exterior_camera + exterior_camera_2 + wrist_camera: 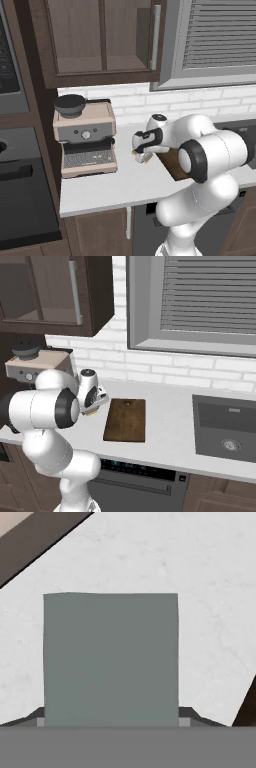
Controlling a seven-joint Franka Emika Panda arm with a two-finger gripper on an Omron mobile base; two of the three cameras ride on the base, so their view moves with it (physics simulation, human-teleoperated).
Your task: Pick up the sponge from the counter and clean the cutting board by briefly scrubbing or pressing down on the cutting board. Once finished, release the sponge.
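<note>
- A white robot arm's two-finger pincer (140, 156) hangs low over the light grey-white tabletop (100, 187), just left of the dark brown wooden cutting board (125, 419), in a rendered kitchen.
- The small rectangular sponge (110, 659), grey-green on top over a yellow underside, is held between the pincer's fingers; in the hand view its top face spreads from the centre down to 6 o'clock, right up against the camera.
- In the right base view a sliver of yellow shows at the pincer's tip (93, 408), touching or nearly touching the tabletop.
- The fingers are already clamped on the sponge.
- The cutting board lies at about 3 o'clock from the pincer in the right base view, its long axis running from 6 toward 12 o'clock, away from the robot.
- Judged from this, the sponge is not yet on the board; with it already gripped, the carry would be a short sideways move toward 3 o'clock.
- A beige espresso machine (86, 137) stands at 9 o'clock of the pincer in the left base view, well apart.
</note>
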